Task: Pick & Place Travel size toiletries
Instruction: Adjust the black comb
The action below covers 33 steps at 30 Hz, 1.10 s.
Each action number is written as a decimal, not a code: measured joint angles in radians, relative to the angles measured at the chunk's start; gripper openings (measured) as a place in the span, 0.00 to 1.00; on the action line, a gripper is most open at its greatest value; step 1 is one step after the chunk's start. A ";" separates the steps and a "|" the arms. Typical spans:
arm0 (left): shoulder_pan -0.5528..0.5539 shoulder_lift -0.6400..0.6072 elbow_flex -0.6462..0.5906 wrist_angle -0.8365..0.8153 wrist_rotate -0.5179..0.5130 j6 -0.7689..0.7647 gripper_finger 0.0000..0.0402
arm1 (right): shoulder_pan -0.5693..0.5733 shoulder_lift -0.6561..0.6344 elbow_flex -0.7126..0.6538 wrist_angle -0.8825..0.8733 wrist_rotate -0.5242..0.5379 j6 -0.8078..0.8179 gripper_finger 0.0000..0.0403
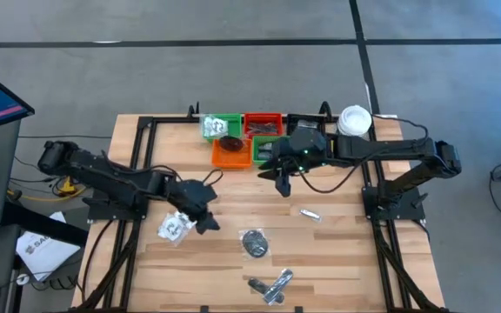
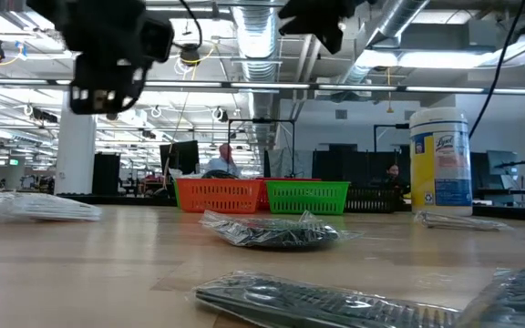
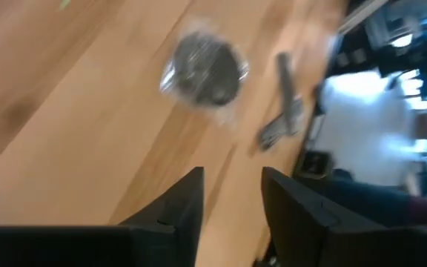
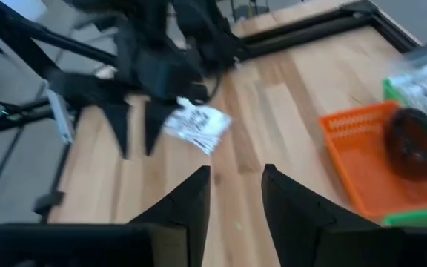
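Toiletries lie on the wooden table: a clear packet with white contents [image 1: 174, 228], a black round piece in plastic [image 1: 254, 243], slim silvery tubes [image 1: 272, 285] near the front edge, and a small sachet [image 1: 310, 213]. My left gripper [image 1: 203, 216] hovers open just right of the clear packet, and its wrist view shows the black round piece [image 3: 202, 68] ahead. My right gripper [image 1: 283, 184] hangs open above the table in front of the trays, with nothing between its fingers. A dark oval [image 4: 410, 141] lies in the orange tray [image 4: 354, 159].
Green [image 1: 222, 127], red [image 1: 263, 124], orange [image 1: 231, 155] and a second green tray [image 1: 266, 148] stand at the far edge. The tall white canister [image 1: 353, 120] is to their right. A black frame [image 1: 137, 148] borders the table. Bare wood lies between the two grippers.
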 joint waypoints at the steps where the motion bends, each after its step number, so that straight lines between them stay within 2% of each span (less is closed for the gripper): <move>1: -0.010 -0.004 0.000 -0.025 -0.007 -0.002 0.30 | 0.008 0.000 0.000 0.011 0.003 0.004 0.27; 7: -0.067 -0.045 0.000 -0.097 -0.136 -0.017 0.11 | 0.033 0.000 0.000 0.035 0.046 0.024 0.23; 10: -0.072 -0.063 -0.001 -0.134 -0.159 -0.029 0.02 | 0.036 0.000 0.000 0.032 0.048 0.047 0.22; 17: -0.073 -0.063 0.000 -0.129 -0.095 -0.004 0.00 | 0.037 0.000 0.000 0.017 0.044 0.060 0.18; 21: -0.073 -0.063 0.000 -0.128 -0.093 -0.001 0.00 | 0.059 0.000 0.000 -0.064 -0.046 0.114 0.14; 27: -0.072 -0.063 0.000 -0.126 -0.138 0.009 0.00 | 0.196 0.000 0.000 -0.268 -0.091 0.127 0.02; 33: -0.050 -0.063 0.000 -0.066 -0.228 0.011 0.00 | 0.350 0.001 -0.051 -0.302 -0.082 0.178 0.01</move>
